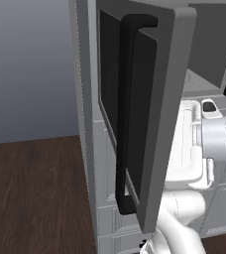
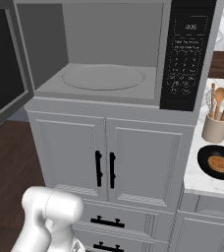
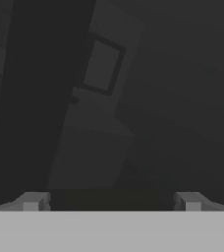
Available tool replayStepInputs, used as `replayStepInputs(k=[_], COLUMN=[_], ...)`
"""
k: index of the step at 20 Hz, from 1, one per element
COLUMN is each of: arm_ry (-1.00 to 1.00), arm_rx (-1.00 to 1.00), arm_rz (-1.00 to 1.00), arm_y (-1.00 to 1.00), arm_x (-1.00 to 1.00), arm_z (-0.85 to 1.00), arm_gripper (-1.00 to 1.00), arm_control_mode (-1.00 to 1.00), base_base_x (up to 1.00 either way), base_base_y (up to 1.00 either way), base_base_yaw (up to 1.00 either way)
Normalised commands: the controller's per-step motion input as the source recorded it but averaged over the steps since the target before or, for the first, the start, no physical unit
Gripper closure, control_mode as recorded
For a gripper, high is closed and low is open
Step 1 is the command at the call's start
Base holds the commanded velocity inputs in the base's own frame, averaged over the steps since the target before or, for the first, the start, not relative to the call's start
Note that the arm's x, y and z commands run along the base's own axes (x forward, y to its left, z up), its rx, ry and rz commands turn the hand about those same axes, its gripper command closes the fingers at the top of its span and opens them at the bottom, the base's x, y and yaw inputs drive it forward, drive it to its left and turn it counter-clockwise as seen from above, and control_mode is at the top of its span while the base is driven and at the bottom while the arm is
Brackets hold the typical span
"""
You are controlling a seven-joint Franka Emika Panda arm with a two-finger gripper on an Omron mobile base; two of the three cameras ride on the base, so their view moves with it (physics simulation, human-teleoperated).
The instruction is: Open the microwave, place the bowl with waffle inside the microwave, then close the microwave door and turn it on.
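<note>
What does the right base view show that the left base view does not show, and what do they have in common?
The right base view alone shows most of the keypad panel, the round plate inside the microwave, the bowl with the waffle on the counter, and a cup of utensils. The left base view alone shows the door's long black handle. Both show the microwave door swung open and the white arm.

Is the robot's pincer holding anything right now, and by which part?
Nothing. The pincer is open with an empty gap between its tips; the bowl sits on the counter.
</note>
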Motion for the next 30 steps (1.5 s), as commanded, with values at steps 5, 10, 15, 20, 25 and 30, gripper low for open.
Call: replayStepInputs(k=[5,10,15,20,25,30], arm_ry=[-0.01,0.04,-0.05,-0.03,0.23,0.45], arm_rx=[0.01,0.00,0.10,0.20,0.02,-0.05], arm_rz=[-0.01,0.01,0.00,-0.13,-0.37,-0.56], arm_y=[0.54,0.04,-0.46,-1.00,-0.93,-0.49], arm_x=[0.25,0.67,-0.15,-0.18,0.35,0.55], arm_z=[0.01,-0.11,0.00,0.00,0.00,0.00], arm_gripper=[-1.00,-1.00,-1.00,-1.00,-1.00,-1.00], arm_control_mode=[-1.00,-1.00,-1.00,-1.00,-1.00,-1.00], base_base_x=[0.00,0.00,0.00,0.00,0.00,0.00], base_base_y=[0.00,0.00,0.00,0.00,0.00,0.00], base_base_yaw=[0.00,0.00,0.00,0.00,0.00,0.00])
